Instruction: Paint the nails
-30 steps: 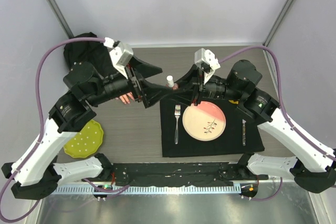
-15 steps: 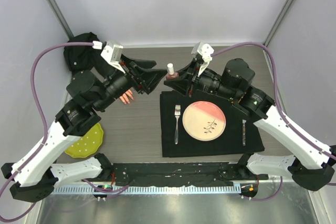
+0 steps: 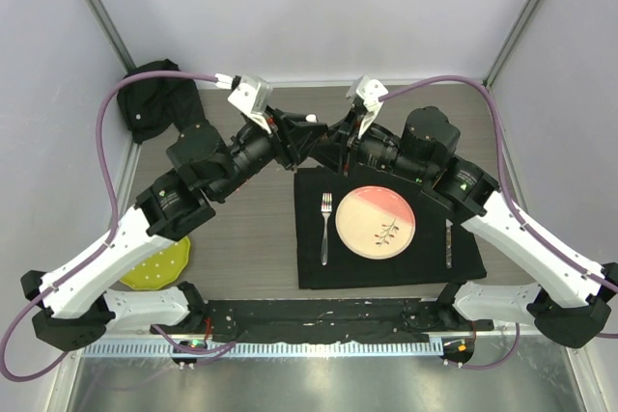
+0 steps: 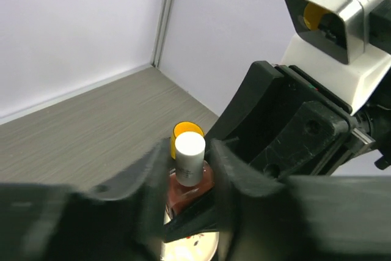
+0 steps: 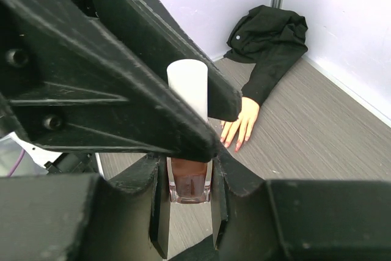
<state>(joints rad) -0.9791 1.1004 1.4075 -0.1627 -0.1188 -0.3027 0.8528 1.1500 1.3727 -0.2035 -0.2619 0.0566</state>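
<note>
From above, the two arms meet nose to nose over the far edge of the black mat (image 3: pixel 386 272). The left pincer (image 3: pixel 309 134) and right pincer (image 3: pixel 334 148) overlap so closely that only the polish bottle's white cap shows between them. The nails cannot be seen here. The left arm covers the stretch of desk (image 3: pixel 256 229) next to the black sleeve (image 3: pixel 154 103), which lies bunched in the far left corner. On the mat lie a fork (image 3: pixel 325 224), a pink-and-cream plate (image 3: pixel 375 222) and a knife (image 3: pixel 449 243). A yellow-green dish (image 3: pixel 159 260) is half covered by the left arm.

In the left wrist view the polish bottle (image 4: pixel 192 186) stands upright with its white cap (image 4: pixel 190 151) between the left pincer's fingers. They are part-open, with a thin dark gap on each side of the cap. A black finger of the right pincer hides the bottle's lower part. A round yellow shape just behind the cap is too cut off to identify.

In the right wrist view the right pincer is closed on the bottle's dark red glass body, a finger against each side. The left pincer's fingers cross in front as big black wedges and hide the foot of the cap. Beyond them the mannequin hand (image 5: pixel 243 119) lies flat on the desk. Its nails (image 5: pixel 236 145) show as small pinkish-red tips, well apart from the bottle.
</note>
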